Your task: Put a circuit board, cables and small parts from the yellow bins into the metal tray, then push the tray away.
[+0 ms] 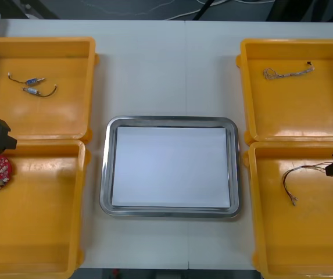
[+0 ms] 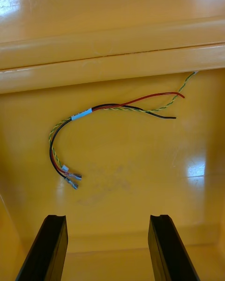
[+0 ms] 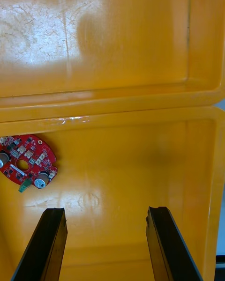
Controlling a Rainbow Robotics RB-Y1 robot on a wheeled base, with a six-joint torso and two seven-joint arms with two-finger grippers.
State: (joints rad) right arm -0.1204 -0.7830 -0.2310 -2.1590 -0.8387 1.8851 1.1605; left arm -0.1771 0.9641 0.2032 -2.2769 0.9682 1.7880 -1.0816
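Circuit board (image 3: 27,161), round and red, lies flat on the floor of the near-left yellow bin (image 1: 38,221), close to that bin's outer side. The left gripper (image 3: 106,210) hangs over the same bin with its fingers (image 3: 47,243) spread wide and nothing between them. The board sits ahead of the fingertips and outside the gap, off beyond one finger and apart from both.

The right gripper (image 2: 107,218) hovers over the near-right yellow bin (image 1: 305,244), also wide open and empty. A red and yellow cable (image 2: 81,114), bundled with a black wire under a white band, curves across that bin's floor ahead of the right fingers (image 2: 168,248). Its metal-tipped ends are nearest them but not touching.

The metal tray (image 1: 105,174), white inside, rests on the table (image 1: 166,58) between the bins. In the far-left yellow bin (image 1: 56,116) lie two small metal parts (image 1: 32,81) with dark leads. The far-right yellow bin (image 1: 294,110) holds a pale twisted cable (image 1: 287,72).
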